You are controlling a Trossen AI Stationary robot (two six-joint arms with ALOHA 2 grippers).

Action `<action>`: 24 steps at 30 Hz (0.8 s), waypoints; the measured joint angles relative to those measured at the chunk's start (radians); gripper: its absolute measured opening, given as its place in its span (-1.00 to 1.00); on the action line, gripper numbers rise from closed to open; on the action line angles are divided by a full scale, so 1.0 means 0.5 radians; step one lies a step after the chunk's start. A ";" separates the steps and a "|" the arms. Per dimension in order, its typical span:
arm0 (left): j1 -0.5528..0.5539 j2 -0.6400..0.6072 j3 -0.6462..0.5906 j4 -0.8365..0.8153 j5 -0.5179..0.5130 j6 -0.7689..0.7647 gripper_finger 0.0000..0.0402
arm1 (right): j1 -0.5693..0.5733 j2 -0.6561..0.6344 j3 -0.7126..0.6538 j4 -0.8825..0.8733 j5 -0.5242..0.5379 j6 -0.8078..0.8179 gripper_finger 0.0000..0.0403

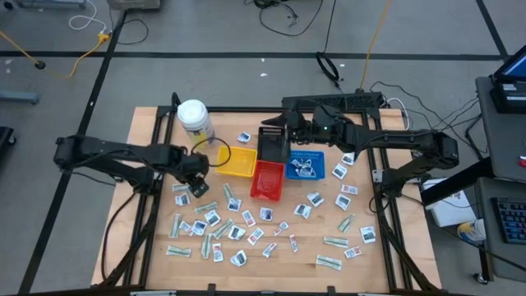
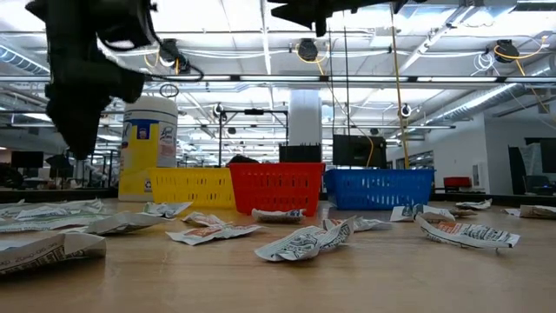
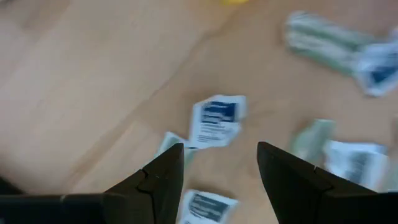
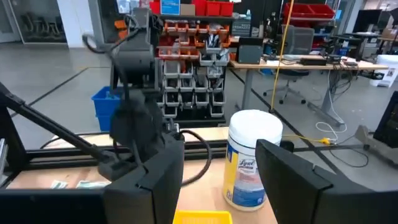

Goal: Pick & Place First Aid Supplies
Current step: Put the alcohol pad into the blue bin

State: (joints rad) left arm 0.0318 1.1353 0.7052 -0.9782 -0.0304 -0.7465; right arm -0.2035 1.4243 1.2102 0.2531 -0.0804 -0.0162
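First aid supplies (image 1: 246, 233) lie scattered over the near half of the tabletop (image 1: 148, 131), some in the blue tray (image 1: 306, 166). Left gripper (image 1: 197, 182) hovers open and empty above a blue-printed packet (image 3: 216, 120). Right gripper (image 1: 278, 131) hangs open, empty, over the black tray (image 1: 273, 143).

Left gripper (image 1: 197, 182) hovers open-fingered over bare wood beside scattered flat white packets (image 1: 215, 226); tall white yellow-labelled jar (image 1: 195, 119) and small yellow plastic tray (image 1: 235, 162) block behind.
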 joint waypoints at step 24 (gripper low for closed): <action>-0.278 0.631 -0.106 0.456 -0.005 -0.196 -0.50 | 0.001 -0.046 0.000 0.044 0.002 -0.060 -0.03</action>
State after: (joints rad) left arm -0.1074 1.4509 0.6523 -0.7502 -0.0330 -0.8444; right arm -0.2032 1.4014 1.2102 0.2749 -0.0795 -0.0463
